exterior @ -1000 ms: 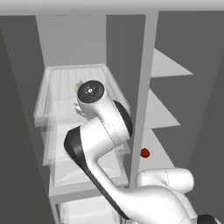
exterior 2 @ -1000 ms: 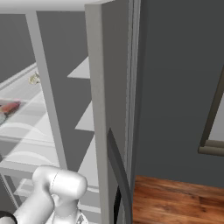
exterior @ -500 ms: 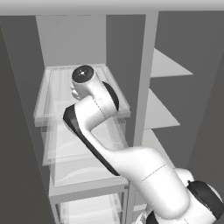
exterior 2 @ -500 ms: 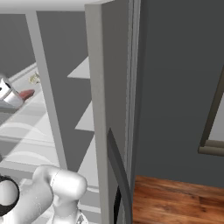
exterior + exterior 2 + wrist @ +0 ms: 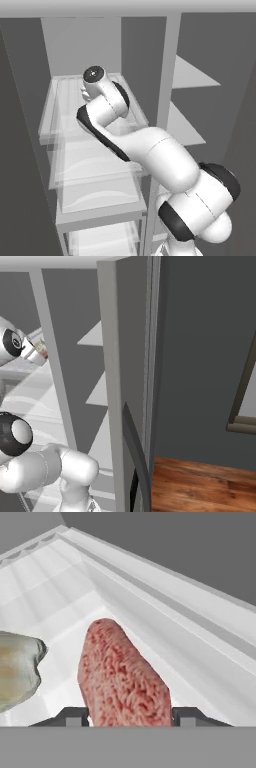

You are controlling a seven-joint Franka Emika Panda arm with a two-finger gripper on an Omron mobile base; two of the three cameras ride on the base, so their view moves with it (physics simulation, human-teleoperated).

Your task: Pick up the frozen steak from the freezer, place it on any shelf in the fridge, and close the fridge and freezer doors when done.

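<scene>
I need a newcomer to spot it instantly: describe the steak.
Start at the white ribbed shelf the arm reaches over. Near its corner, the steak stands between the claw fingertips. It is a marbled pinkish-red slab, unlike the pale beige lump beside it.

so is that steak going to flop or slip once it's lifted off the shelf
Probably stiff: the steak juts out past the end effector as a straight slab with no visible sag. Its rough, pebbled surface likely resists slipping. Held at one end, it may still pivot between the fingertips.
</scene>
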